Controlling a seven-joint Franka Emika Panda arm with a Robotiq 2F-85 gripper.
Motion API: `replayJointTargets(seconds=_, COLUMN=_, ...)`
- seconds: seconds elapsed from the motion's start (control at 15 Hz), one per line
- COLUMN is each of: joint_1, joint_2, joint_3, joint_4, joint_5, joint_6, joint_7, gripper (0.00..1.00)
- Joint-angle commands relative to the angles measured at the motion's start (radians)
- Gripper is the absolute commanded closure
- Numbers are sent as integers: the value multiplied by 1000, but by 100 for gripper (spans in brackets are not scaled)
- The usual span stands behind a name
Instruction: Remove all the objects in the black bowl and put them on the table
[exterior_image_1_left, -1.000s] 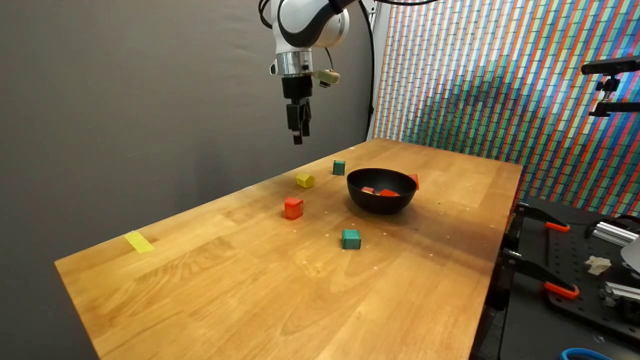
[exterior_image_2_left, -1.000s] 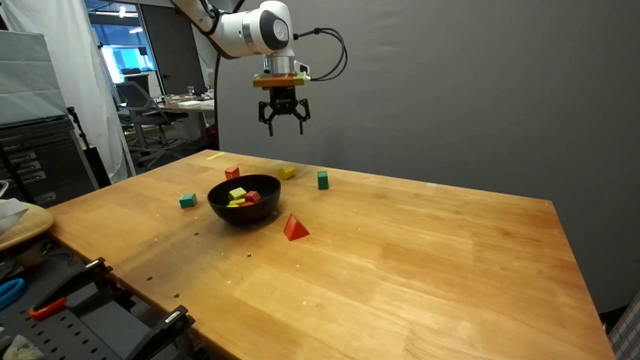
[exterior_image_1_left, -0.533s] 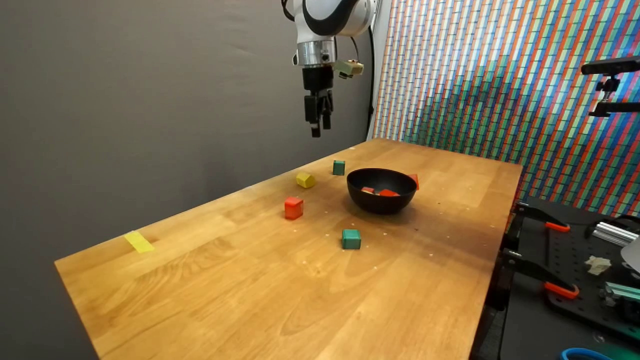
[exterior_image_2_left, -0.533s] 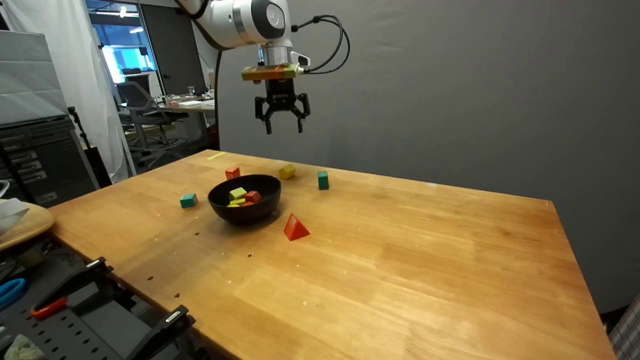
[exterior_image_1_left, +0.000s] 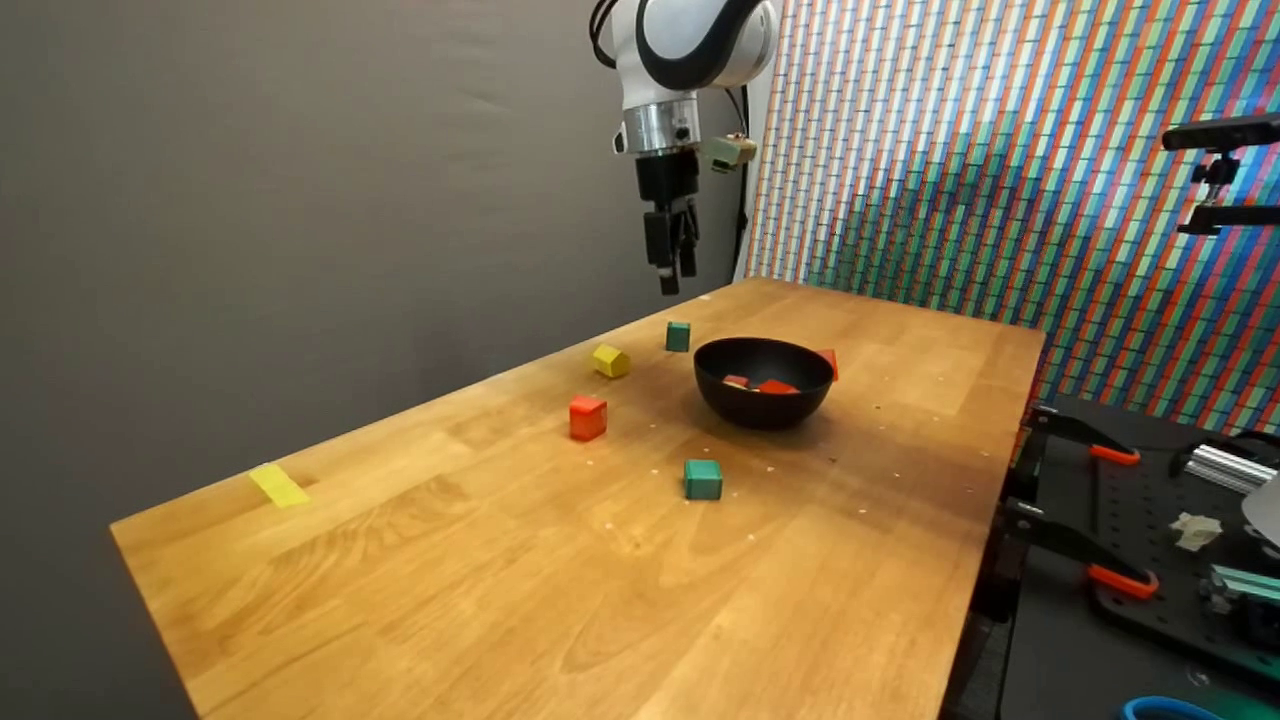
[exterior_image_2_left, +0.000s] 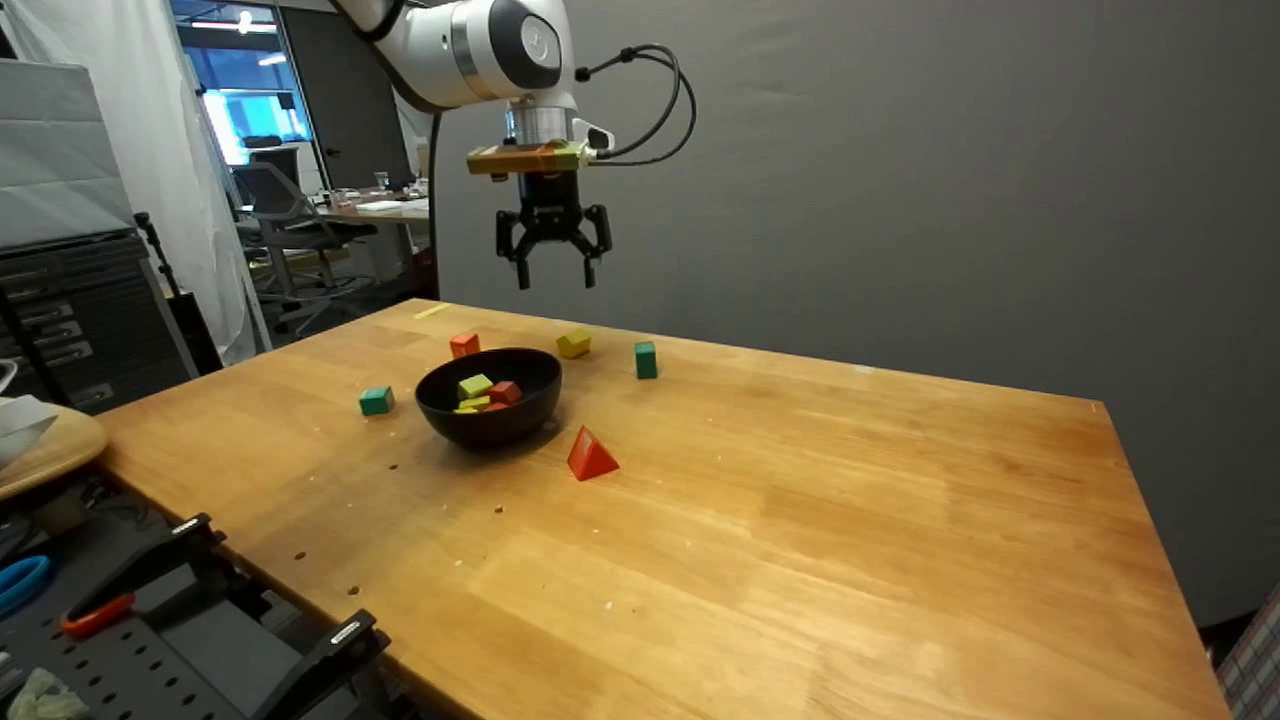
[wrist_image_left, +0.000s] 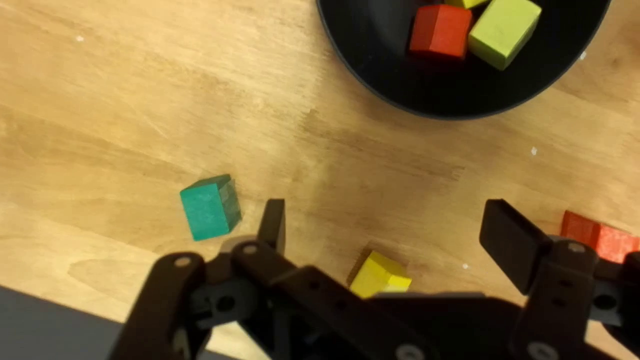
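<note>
The claw (exterior_image_1_left: 679, 278), spread wide, hangs further right than a second ago in an exterior view; nearer and to its right, the black bowl (exterior_image_1_left: 760, 412) still holds red blocks (exterior_image_2_left: 506, 393) and yellow blocks (exterior_image_2_left: 475, 386).

The fingers (exterior_image_2_left: 523, 274) have shifted (staying level) towards the black bowl (exterior_image_2_left: 487, 432).
</note>
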Motion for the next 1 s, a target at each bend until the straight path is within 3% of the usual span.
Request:
replayJointTargets(seconds=0.0, joint_1=6, joint_2=-64, joint_3=19, joint_4=-212, joint_5=24, joint_6=98, joint_7=9, gripper=0)
replayJointTargets(seconds=0.53, joint_1=-18, joint_2=-194, joint_3=41, joint_4=-626, joint_5=133, joint_6=519, joint_7=72, gripper=0)
replayJointTargets(seconds=0.8, joint_1=-40, joint_2=-269, joint_3=38, joint_4=-739, joint_5=155, joint_6=615, joint_7=47, gripper=0)
replayJointTargets(seconds=0.87, joint_1=-59, joint_2=-270, joint_3=47, joint_4=-749, joint_5=171, joint_6=632, joint_7=19, gripper=4)
replayJointTargets(seconds=0.93, joint_1=-84, joint_2=-265, joint_3=63, joint_4=-754, joint_5=199, joint_6=649, joint_7=-21, gripper=28)
